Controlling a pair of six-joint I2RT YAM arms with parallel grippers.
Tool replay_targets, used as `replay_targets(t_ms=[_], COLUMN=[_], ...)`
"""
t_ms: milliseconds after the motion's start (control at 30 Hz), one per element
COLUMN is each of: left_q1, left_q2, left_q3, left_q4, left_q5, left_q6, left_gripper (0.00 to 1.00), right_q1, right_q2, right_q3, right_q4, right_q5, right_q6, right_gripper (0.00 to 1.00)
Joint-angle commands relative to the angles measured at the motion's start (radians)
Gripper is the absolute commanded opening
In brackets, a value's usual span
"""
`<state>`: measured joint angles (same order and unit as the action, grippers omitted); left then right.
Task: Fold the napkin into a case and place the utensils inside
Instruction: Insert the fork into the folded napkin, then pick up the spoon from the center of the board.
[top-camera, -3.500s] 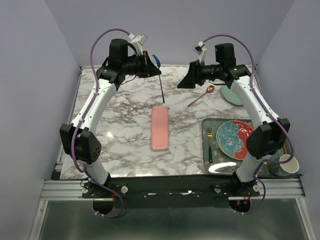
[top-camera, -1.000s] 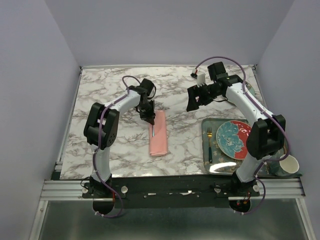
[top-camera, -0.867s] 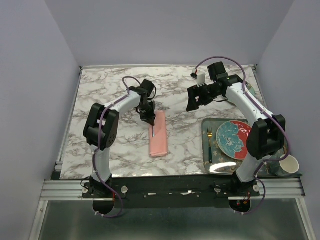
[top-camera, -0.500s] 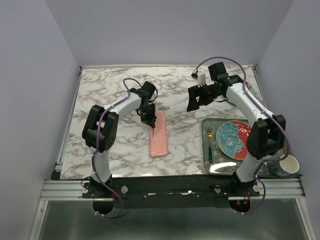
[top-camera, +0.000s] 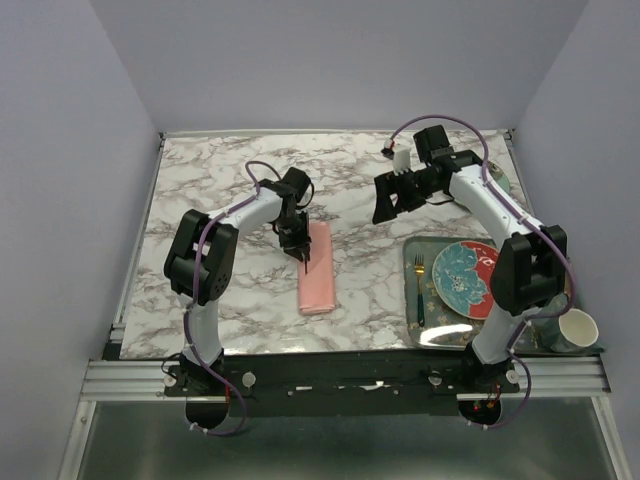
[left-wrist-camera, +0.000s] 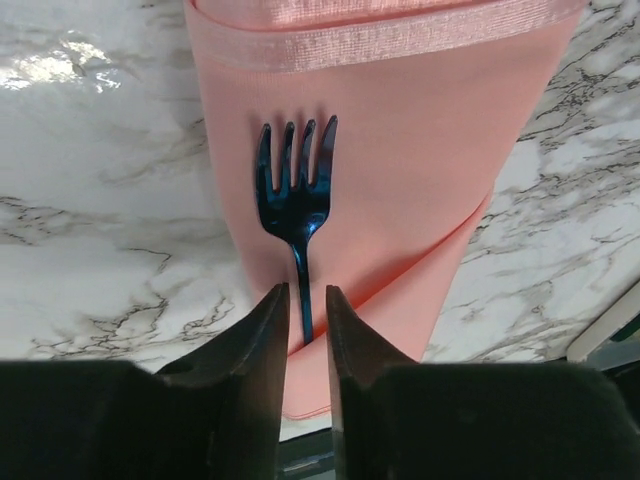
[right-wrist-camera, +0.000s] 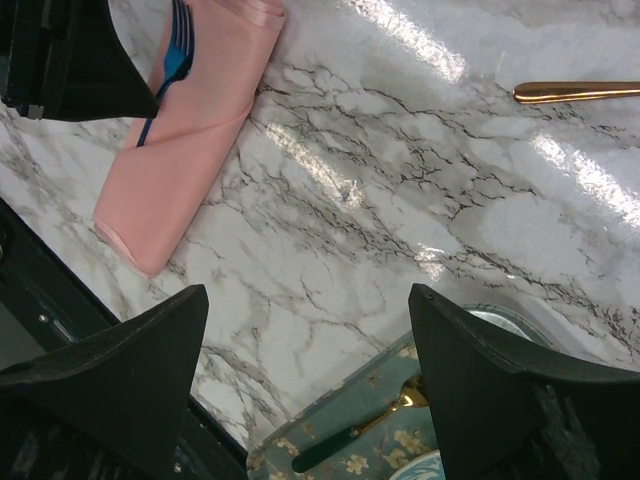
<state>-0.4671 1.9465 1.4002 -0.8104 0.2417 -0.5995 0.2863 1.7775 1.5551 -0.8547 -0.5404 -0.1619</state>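
Note:
The napkin, folded into a narrow pink case (top-camera: 318, 270) (left-wrist-camera: 400, 130), lies mid-table. The dark blue fork (left-wrist-camera: 297, 195) (top-camera: 304, 262) rests on it, tines towards the case's far end, its handle running under a diagonal flap. My left gripper (left-wrist-camera: 305, 300) (top-camera: 299, 245) straddles that handle with the jaws slightly apart and a gap on each side, so it is open. The copper-gold spoon (right-wrist-camera: 575, 92) lies on bare marble; the right arm hides it in the top view. My right gripper (right-wrist-camera: 308, 300) (top-camera: 385, 203) hovers wide open above the marble, holding nothing.
A teal tray (top-camera: 412, 325) at front right carries a patterned plate (top-camera: 468, 280) and a gold fork with a teal handle (top-camera: 420, 290) (right-wrist-camera: 370, 425). A paper cup (top-camera: 578, 328) stands in the tray's front right corner.
The left jaws, pinched on the fork handle before, have parted a little and let it go; the fork now lies on the case. The right arm has moved lower.

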Motion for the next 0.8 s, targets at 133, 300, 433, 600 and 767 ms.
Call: replay_targets(t_ms=[133, 300, 433, 600, 767], left_q1=[0.036, 0.103, 0.179, 0.261, 0.297], left_q2=[-0.133, -0.237, -0.207, -0.221, -0.241], left_q3=[0.140, 0.180, 0.273, 0.258, 0.203], left_q4=[-0.020, 0.128, 0.119, 0.125, 0.122], left_q5=[-0.162, -0.286, -0.311, -0.317, -0.289], left_q6=[0.090, 0.141, 0.156, 0.150, 0.147], left_gripper=[0.47, 0.54, 0.55, 0.56, 0.56], right_q1=[-0.027, -0.029, -0.038, -0.038, -0.039], right_q2=[0.085, 0.169, 0.293, 0.410, 0.514], right_q3=[0.140, 0.207, 0.324, 0.477, 0.527], right_q4=[0.028, 0.029, 0.011, 0.048, 0.051], right_q5=[0.268, 0.613, 0.704, 0.779, 0.842], right_q6=[0.204, 0.328, 0.386, 0.418, 0.446], right_gripper=[0.89, 0.84, 0.82, 0.79, 0.79])
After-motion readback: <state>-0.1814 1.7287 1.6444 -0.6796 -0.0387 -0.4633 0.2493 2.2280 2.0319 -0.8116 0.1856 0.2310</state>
